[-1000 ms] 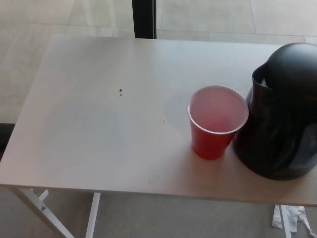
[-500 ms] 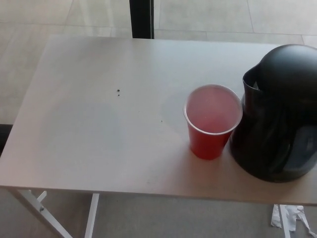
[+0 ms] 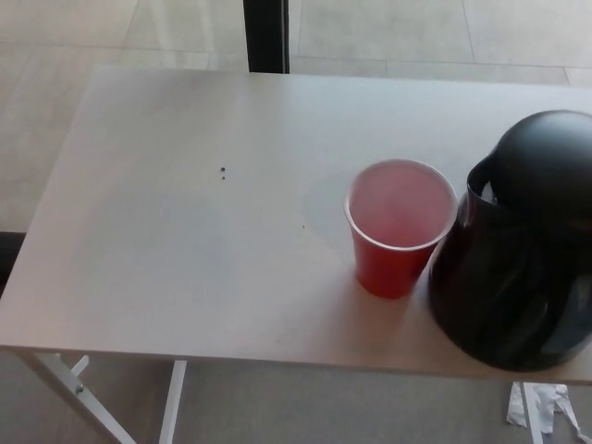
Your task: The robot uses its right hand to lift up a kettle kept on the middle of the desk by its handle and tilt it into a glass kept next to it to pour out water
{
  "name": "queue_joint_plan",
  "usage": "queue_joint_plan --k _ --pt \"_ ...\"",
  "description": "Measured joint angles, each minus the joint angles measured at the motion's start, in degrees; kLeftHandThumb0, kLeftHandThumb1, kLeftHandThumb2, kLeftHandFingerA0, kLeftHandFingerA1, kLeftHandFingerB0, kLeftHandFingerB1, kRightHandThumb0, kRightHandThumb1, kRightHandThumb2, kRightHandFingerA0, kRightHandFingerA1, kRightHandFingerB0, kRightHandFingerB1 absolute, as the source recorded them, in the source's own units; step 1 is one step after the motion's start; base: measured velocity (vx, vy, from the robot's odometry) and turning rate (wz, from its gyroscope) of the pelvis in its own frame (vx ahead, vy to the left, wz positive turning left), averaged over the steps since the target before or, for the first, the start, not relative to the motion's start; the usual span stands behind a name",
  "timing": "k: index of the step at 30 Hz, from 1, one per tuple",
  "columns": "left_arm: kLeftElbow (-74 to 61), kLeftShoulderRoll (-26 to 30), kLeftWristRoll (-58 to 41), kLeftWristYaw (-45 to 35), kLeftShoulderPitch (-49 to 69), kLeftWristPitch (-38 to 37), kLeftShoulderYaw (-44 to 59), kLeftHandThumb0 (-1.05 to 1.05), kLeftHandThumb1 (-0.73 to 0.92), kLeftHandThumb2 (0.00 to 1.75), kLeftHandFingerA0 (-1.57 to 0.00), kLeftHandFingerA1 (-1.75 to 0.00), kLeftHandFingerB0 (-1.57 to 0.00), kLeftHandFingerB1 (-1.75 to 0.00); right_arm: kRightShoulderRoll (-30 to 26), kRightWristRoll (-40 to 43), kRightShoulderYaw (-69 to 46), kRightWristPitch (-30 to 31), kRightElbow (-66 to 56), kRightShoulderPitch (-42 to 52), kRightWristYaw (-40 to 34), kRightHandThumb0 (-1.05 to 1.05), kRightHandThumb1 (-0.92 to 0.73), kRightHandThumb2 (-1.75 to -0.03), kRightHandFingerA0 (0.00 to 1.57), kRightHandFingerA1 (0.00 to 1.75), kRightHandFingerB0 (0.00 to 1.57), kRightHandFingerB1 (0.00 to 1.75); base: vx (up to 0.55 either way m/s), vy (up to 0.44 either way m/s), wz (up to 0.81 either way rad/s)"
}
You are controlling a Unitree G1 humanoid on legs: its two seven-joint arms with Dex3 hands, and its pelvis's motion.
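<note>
Kettle [image 3: 518, 250] is sitting lower and nearer me than half a second ago, at three o'clock of the red cup [image 3: 398, 227], touching or nearly so, on the worktop [image 3: 166, 240]. My fingers are showing nowhere, so I cannot tell their state; pouring is looking unstarted.

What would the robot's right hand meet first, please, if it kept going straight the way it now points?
That cannot be told: neither hand shows in the head view, only the black kettle and the red cup beside it.
</note>
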Motion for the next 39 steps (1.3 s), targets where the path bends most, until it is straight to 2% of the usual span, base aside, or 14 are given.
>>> queue_joint_plan --k 1,2,3,9,10,13,14,15,18,25,31,32,33,39 --pt "-0.2 0.0 0.0 0.0 0.2 0.0 0.0 -0.62 0.74 0.62 -0.52 -0.5 -0.35 -0.4 -1.2 -0.1 0.7 -1.2 -0.6 1.0 0.5 0.04 -0.51 -1.23 1.17 1.47 0.98 1.29 0.0 0.0 0.0" --pt "-0.3 0.0 0.0 0.0 0.3 0.0 -0.1 -0.64 0.57 0.95 -0.46 -0.6 -0.3 -0.52 -2.0 -0.1 1.1 -2.1 -1.0 1.5 0.9 0.08 -0.52 -1.22 1.16 1.45 1.0 1.28 0.0 0.0 0.0" --pt "-0.4 0.0 0.0 0.0 0.3 0.0 -0.1 -0.63 0.73 0.62 -0.53 -0.51 -0.37 -0.41 -2.7 -0.1 1.4 -2.7 -1.6 2.3 1.3 0.04 -0.5 -1.28 0.84 1.73 0.83 1.53 0.0 0.0 0.0" --pt "-0.4 0.0 0.0 0.2 0.3 -0.2 -0.1 -0.61 0.73 0.62 -0.53 -0.5 -0.36 -0.41 -4.7 0.4 0.8 -4.7 -7.0 8.5 2.1 -0.12 -0.55 -1.11 0.85 1.75 0.72 1.64 0.0 0.0 0.0" --pt "-0.4 0.0 0.0 0.2 0.4 -0.2 -0.1 -0.62 0.58 0.95 -0.47 -0.61 -0.31 -0.53 -4.7 0.6 0.3 -4.3 -8.0 9.3 2.0 -0.15 -0.54 -1.06 0.86 1.75 0.71 1.65 0.0 0.0 0.0" --pt "-0.4 0.0 0.0 0.2 0.3 -0.2 -0.1 -0.61 0.73 0.62 -0.53 -0.51 -0.35 -0.41 -4.6 0.8 -0.7 -2.5 -9.6 10.4 1.6 -0.11 -0.45 -1.23 0.88 1.75 0.69 1.7 0.0 0.0 0.0" --pt "-0.3 0.0 0.0 0.2 0.3 -0.2 -0.1 -0.62 0.72 0.62 -0.52 -0.5 -0.35 -0.4 -4.6 0.9 -0.9 -2.1 -9.7 10.6 1.6 -0.18 -0.44 -1.22 1.19 1.47 1.0 1.34 0.0 0.0 0.0" --pt "-0.3 0.0 0.0 0.2 0.2 -0.2 -0.1 -0.63 0.57 0.95 -0.45 -0.6 -0.28 -0.52 -4.4 1.1 -1.5 -1.2 -9.8 10.8 1.3 -0.15 -0.45 -1.21 0.9 1.75 0.66 1.75 0.0 0.0 0.0" --pt "-0.4 0.0 0.0 0.2 0.2 -0.2 -0.1 -0.64 0.58 0.95 -0.44 -0.6 -0.29 -0.52 -3.9 1.0 -2.1 0.7 -10.1 10.8 0.3 -0.15 -0.48 -1.15 0.91 1.75 0.64 1.75 0.0 0.0 0.0" --pt "-0.4 -0.2 0.0 0.2 0.3 -0.2 -0.2 -0.64 0.74 0.62 -0.52 -0.5 -0.35 -0.41 0.1 1.4 -4.0 6.0 -11.9 10.7 -2.5 -0.18 -0.5 -1.22 1.26 1.53 0.96 1.35 0.0 0.0 0.0" --pt "-0.4 -0.4 0.0 0.2 0.3 -0.2 -0.2 -0.62 0.74 0.62 -0.52 -0.5 -0.34 -0.41 4.3 2.2 -5.9 10.3 -14.2 9.7 -4.5 -0.14 -0.68 -1.01 0.97 1.75 0.56 1.75 0.0 0.0 0.0" --pt "-0.4 -0.4 0.0 0.2 0.3 -0.2 -0.2 -0.64 0.58 0.96 -0.45 -0.6 -0.27 -0.52 4.9 2.4 -6.2 11.1 -14.6 9.4 -4.7 -0.11 -0.67 -1.06 0.98 1.75 0.59 1.75 0.0 0.0 0.0" --pt "-0.4 -0.4 0.0 0.2 0.4 -0.2 -0.2 -0.63 0.74 0.62 -0.52 -0.51 -0.34 -0.42 5.4 2.7 -6.5 11.9 -15.1 9.1 -5.0 -0.14 -0.6 -1.21 1.28 1.59 0.94 1.37 0.0 0.0 0.0" --pt "-0.7 -0.4 0.0 0.2 0.4 -0.2 -0.2 -0.64 0.75 0.62 -0.51 -0.5 -0.35 -0.41 7.3 3.8 -7.5 16.8 -16.8 6.4 -5.7 -0.11 -0.59 -1.19 0.95 1.75 0.61 1.75 0.0 0.0 0.0"
